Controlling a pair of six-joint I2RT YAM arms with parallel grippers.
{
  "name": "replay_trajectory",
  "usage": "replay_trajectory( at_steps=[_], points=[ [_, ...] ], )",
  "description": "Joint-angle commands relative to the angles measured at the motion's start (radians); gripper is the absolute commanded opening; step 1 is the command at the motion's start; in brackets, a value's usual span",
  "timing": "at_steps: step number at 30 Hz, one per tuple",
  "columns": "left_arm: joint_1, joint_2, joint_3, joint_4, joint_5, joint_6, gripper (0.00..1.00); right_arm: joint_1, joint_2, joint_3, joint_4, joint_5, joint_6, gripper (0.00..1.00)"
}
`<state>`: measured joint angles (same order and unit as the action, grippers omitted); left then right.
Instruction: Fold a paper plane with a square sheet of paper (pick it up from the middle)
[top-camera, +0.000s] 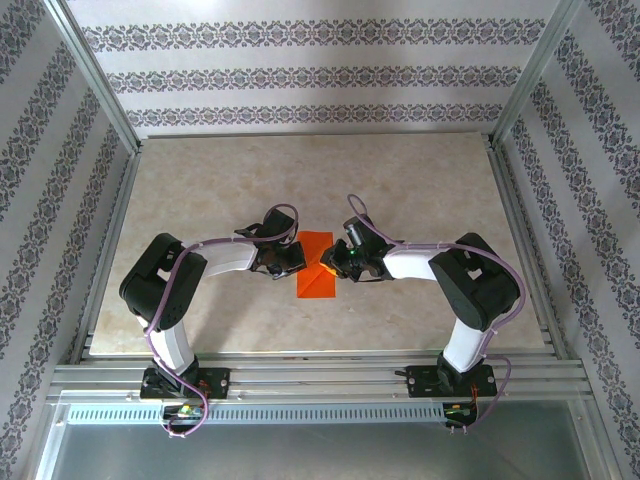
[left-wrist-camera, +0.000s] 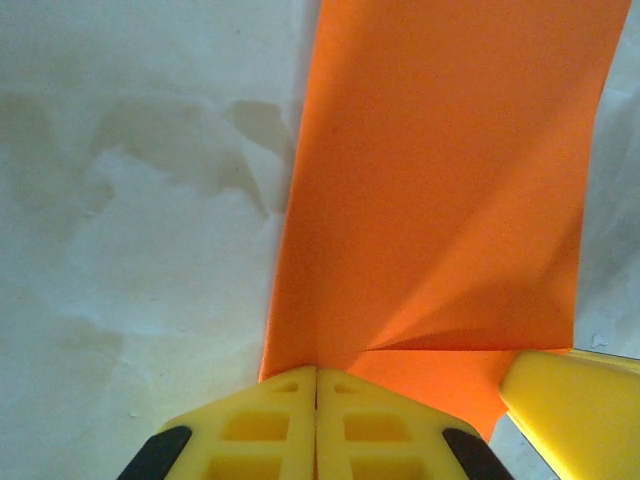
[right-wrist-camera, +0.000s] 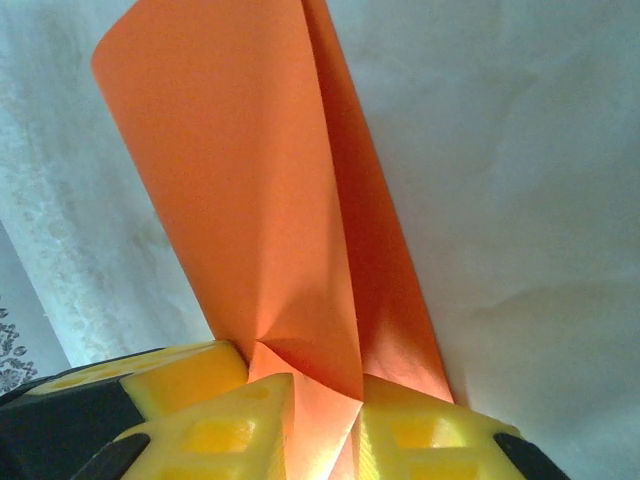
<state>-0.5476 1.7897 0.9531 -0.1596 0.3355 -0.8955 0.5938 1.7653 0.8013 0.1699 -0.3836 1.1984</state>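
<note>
Yellow-fingered left gripper (left-wrist-camera: 317, 375) is shut and right gripper (right-wrist-camera: 322, 400) is closing on folded orange-red paper strip (top-camera: 315, 278) — its long axis runs near-to-far.

paper (top-camera: 316, 268) orange-red | left claw (left-wrist-camera: 317, 385) yellow | right claw (right-wrist-camera: 325, 388) yellow | table (top-camera: 400, 190) beige-marbled

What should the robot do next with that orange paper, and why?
Probably shut the right gripper, then draw the left gripper and right gripper gently apart to smooth it: the left is shut and the right still closing on the paper, which puckers between them.
</note>
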Motion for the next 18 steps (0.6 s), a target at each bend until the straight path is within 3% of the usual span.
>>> replay_trajectory(
  at_steps=[1,9,18],
  points=[
    [0.01,0.04,-0.033,-0.035,-0.019,-0.008,0.08,0.008,0.003,0.005,0.022,-0.018,-0.028,0.22],
    [0.01,0.036,-0.029,-0.038,-0.018,-0.005,0.08,0.016,0.014,-0.008,0.038,-0.024,-0.039,0.18],
    [0.033,-0.031,-0.026,-0.027,0.023,0.008,0.11,0.013,-0.012,0.0,0.056,-0.011,-0.095,0.04]
  ],
)
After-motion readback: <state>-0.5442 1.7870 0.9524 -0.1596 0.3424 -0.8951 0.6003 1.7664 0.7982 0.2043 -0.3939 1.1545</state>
